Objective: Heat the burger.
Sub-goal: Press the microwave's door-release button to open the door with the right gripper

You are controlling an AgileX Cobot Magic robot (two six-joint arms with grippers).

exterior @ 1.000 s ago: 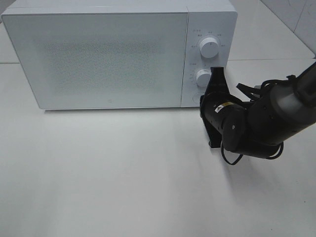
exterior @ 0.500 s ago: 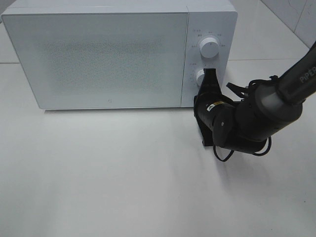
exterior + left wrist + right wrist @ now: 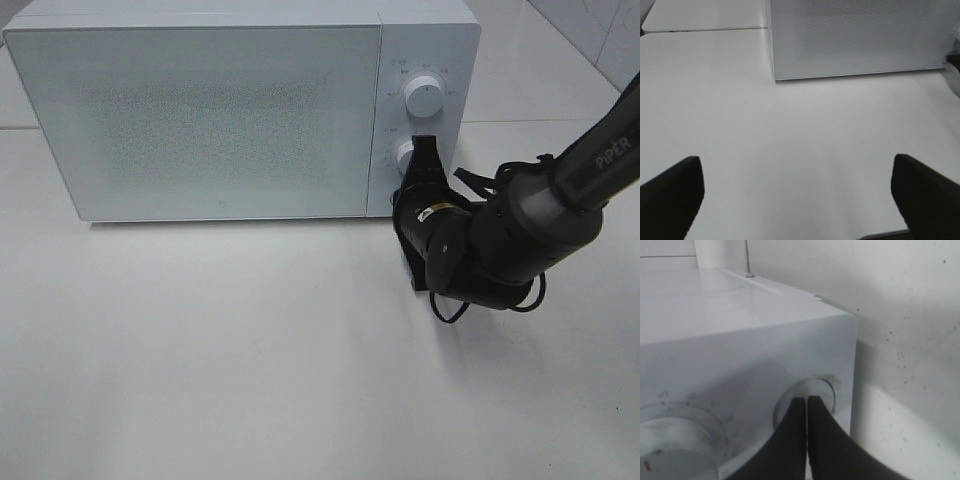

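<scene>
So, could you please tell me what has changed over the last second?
The right gripper, jaws shut, moved left and closer to the microwave. Its tips are now at the lower knob. Nothing was grasped or released. The microwave stayed put with its door closed.

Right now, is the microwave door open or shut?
Shut: the microwave door lies flush with the control panel, with no gap along its edges.
</scene>
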